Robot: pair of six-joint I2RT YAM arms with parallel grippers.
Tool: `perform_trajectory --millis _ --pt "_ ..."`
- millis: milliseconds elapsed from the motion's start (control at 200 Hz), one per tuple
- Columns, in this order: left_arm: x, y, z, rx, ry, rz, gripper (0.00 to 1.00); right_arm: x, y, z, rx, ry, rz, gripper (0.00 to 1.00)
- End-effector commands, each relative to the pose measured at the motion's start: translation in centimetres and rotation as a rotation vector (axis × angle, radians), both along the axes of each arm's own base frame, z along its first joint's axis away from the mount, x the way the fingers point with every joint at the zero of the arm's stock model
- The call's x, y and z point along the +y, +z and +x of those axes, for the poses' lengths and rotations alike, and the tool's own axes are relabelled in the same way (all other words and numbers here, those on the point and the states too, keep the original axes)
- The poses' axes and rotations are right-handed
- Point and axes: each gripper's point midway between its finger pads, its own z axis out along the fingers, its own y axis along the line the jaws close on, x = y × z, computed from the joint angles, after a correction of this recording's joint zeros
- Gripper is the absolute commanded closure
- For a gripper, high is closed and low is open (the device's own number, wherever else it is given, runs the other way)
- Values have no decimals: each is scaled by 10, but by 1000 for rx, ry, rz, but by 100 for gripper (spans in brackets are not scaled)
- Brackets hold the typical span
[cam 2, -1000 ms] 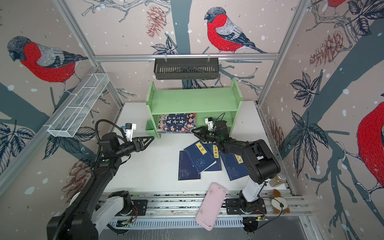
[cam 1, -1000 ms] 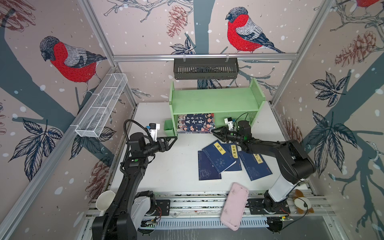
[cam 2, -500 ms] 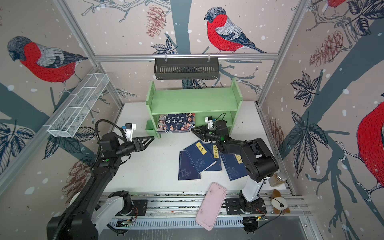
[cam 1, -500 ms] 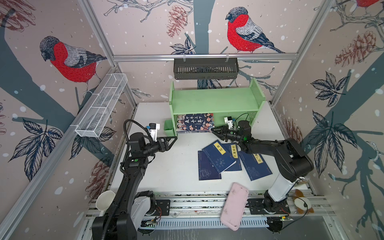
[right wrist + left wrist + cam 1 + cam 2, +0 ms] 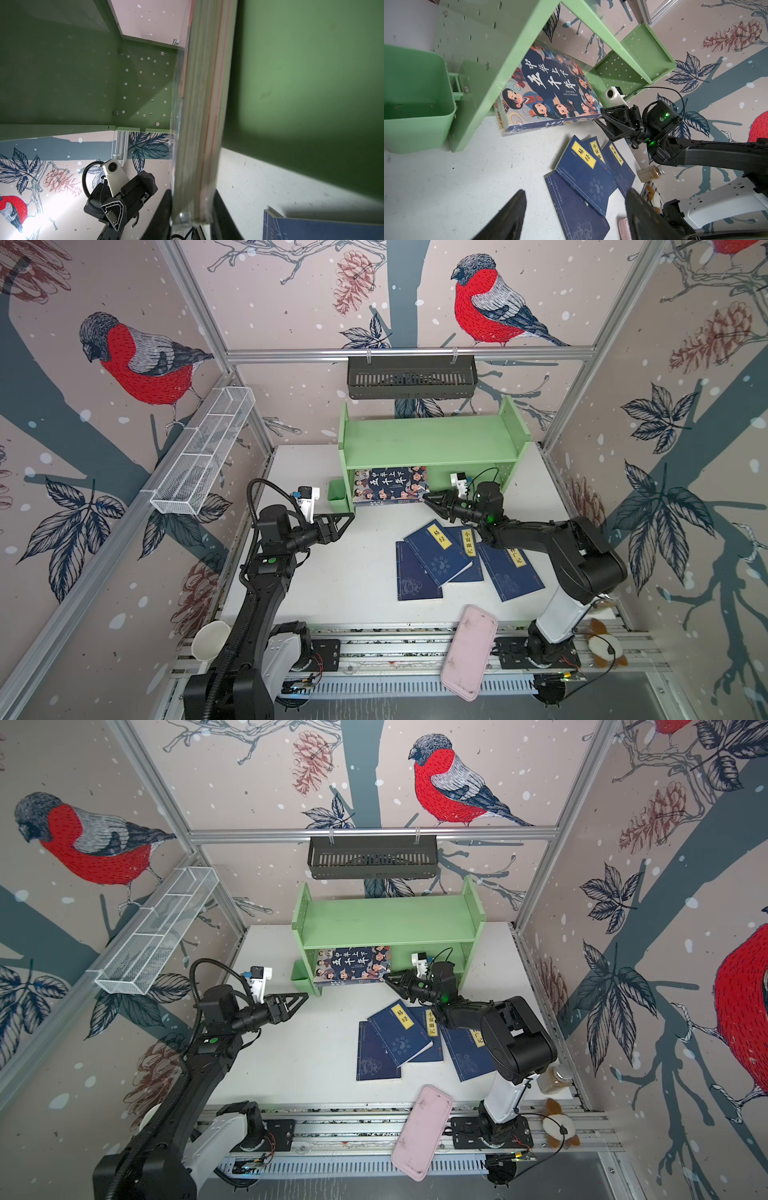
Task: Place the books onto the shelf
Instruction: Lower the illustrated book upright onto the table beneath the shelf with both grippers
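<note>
**Operator:** Report the state of the right gripper (image 5: 428, 498).

**Technician:** It is clenched on the cartoon book (image 5: 390, 485). In the right wrist view, the book's page edge (image 5: 199, 104) runs between the two fingers (image 5: 160, 218), one on each face, at a lower corner. The left wrist view shows the same gripper (image 5: 600, 118) at the book's lower right corner.

**Operator:** Where is that book?

**Technician:** It is in the lower opening of the shelf (image 5: 432, 439), at the left end. It is tilted, with the cover facing the front. Its lower edge sits at the front of the shelf, just above the table (image 5: 353, 580).

**Operator:** And the left gripper (image 5: 349, 517)?

**Technician:** It is released. The jaws stand wide apart with nothing between them. It hovers over the table, just in front of the shelf's left side panel and near the green bin (image 5: 337, 491) fixed to that panel's outer face.

**Operator:** And the remaining books?

**Technician:** Four navy paperbacks (image 5: 436, 556) lie flat on the table in an overlapping fan, right of centre and in front of the shelf. The right arm passes over the rear ones. The upper tier of the shelf holds no book.

**Operator:** Anything else?

**Technician:** A pink case (image 5: 471, 651) lies at the front edge of the table, overhanging the rail.
</note>
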Motion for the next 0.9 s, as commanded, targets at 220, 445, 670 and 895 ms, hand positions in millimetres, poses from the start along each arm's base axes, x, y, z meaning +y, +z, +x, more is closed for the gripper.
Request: perform_trajectory --millis 220,445,670,895 --pt "1 8 1 -44 -1 17 24 2 26 12 -88 -43 46 97" --pt "3 9 3 -52 15 29 25 6 23 13 -75 -45 51 93" --pt "26 7 25 -93 139 231 25 7 15 12 -53 -45 8 65" --pt "25 -1 26 -139 104 322 25 4 1 8 -40 -38 -118 45"
